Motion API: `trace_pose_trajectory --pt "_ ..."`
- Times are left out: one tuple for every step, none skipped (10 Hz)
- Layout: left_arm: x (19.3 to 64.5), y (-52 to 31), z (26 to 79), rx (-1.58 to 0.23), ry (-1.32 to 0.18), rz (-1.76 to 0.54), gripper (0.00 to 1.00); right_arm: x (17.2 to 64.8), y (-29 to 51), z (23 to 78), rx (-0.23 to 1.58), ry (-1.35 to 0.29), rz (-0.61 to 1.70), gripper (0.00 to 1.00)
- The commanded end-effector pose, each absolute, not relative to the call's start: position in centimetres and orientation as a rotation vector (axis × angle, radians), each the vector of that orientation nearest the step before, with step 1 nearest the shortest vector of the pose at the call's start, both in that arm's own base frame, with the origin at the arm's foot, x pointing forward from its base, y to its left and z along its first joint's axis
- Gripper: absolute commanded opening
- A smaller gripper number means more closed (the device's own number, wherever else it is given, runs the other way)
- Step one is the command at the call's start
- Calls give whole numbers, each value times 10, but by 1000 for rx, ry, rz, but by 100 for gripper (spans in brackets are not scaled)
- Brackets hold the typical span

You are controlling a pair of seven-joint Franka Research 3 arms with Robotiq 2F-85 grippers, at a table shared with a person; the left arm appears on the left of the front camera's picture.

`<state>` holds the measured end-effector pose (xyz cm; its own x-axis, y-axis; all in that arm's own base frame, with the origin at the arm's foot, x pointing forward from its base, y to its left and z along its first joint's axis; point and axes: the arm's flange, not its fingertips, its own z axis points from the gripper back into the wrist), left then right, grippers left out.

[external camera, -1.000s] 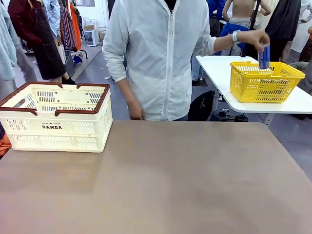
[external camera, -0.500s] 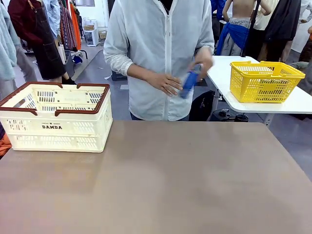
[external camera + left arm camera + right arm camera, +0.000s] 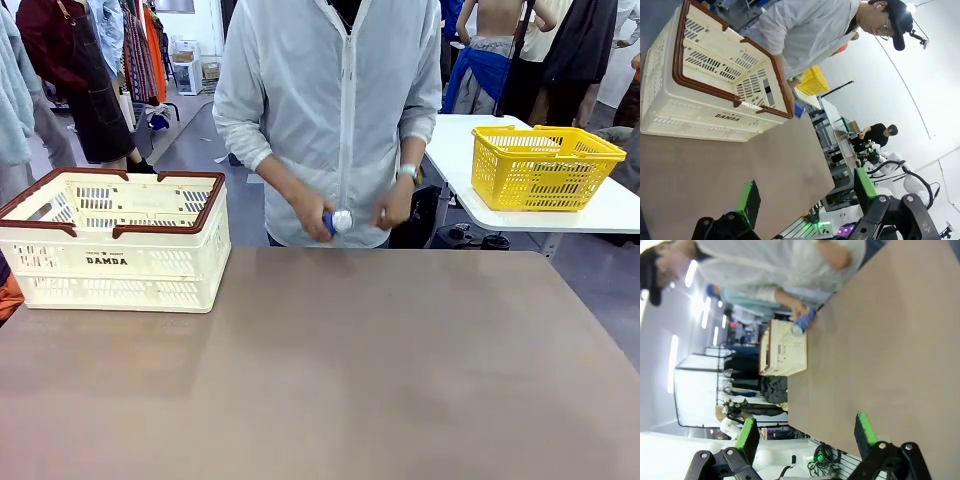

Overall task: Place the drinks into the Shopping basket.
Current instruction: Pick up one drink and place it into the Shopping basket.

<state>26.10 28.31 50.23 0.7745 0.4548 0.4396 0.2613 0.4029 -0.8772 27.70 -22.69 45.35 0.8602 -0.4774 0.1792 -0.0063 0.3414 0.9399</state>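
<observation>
Bare brown table [image 3: 380,370] from the middle to the right edge and along the whole near side: free passage for a pincer. Blocked at the far left corner by the Shopping basket [image 3: 110,240], upright, open at the top. Blocked at the middle of the far edge by a person's right hand [image 3: 310,212] and left hand [image 3: 392,210], a blue can [image 3: 338,221] at the right hand. Free strip of table between basket and hands. Past the far right corner, across a gap, a yellow basket [image 3: 545,165] on a separate white table [image 3: 460,150].
</observation>
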Motion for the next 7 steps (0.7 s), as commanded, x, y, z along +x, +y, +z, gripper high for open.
trace_pose_trajectory --pt "262 285 504 -1189 -745 120 100 280 -229 456 1211 -500 -305 100" --pt "262 285 504 -1189 -745 120 100 280 -229 456 1211 -500 -305 100" --pt "262 285 504 -1189 -745 120 100 280 -229 456 1211 -500 -305 100" --pt "262 285 504 -1189 -745 120 100 280 -229 456 1211 -500 -305 100" --pt "262 285 504 -1189 -745 120 100 280 -229 456 1211 -500 -305 100" --pt "262 285 504 -1189 -745 120 100 280 -229 456 1211 -500 -305 100" --pt "262 285 504 -1189 -745 120 100 280 -229 456 1211 -500 -305 100"
